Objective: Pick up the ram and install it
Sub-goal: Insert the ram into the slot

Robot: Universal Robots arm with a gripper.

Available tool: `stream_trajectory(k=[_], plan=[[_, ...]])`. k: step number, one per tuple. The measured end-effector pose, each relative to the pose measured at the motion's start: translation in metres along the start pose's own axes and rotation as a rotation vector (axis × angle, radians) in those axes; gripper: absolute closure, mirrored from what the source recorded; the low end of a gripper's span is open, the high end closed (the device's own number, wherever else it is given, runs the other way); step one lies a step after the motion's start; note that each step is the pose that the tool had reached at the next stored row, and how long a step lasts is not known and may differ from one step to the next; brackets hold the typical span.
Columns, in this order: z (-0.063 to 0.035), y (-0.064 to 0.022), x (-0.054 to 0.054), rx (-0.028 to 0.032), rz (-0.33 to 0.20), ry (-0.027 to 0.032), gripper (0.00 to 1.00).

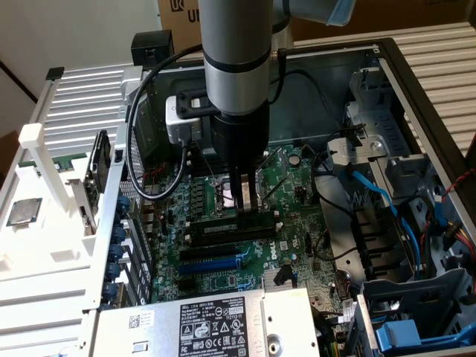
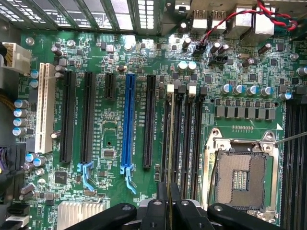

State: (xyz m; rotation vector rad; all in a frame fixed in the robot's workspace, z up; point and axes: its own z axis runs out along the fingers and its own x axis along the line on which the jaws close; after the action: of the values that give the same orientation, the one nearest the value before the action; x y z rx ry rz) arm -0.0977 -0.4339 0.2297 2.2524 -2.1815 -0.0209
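A: Quick, your end effector (image 1: pixel 248 202) — what's it doing?

B: It points straight down into the open computer case (image 1: pixel 416 82), fingers narrow, pinched on the ram (image 1: pixel 239 225) by its top edge.

A: And the ram itself?

B: Directly under the fingertips, standing on edge over the memory slots (image 1: pixel 223 242) on the motherboard (image 1: pixel 297 186). In your wrist view the ram (image 2: pixel 169 158) runs edge-on as a thin strip from the end effector (image 2: pixel 169 211) up along the slot line. Can't tell if it's fully seated.

A: Around that?

B: Open processor socket (image 2: pixel 241 178) just beside the slots. Blue expansion slot (image 2: pixel 128 122) further over, black ones next to it. Power supply (image 1: pixel 216 323) at the near edge in the exterior view, blue cables (image 1: pixel 387 201) on the exterior view's right.
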Motion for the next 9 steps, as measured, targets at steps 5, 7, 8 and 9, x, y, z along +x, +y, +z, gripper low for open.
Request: stream_trajectory(k=[5, 7, 8, 9], plan=[[0.0013, 0.0, 0.0, -0.0001, 0.0, 0.0001, 0.87], [0.0019, 0.0, 0.0, -0.0001, 0.0, 0.0001, 0.87], [0.0023, 0.0, 0.0, -0.0001, 0.0, 0.0001, 0.87], [0.0026, 0.0, 0.0, -0.0001, 0.0, 0.0001, 0.87]])
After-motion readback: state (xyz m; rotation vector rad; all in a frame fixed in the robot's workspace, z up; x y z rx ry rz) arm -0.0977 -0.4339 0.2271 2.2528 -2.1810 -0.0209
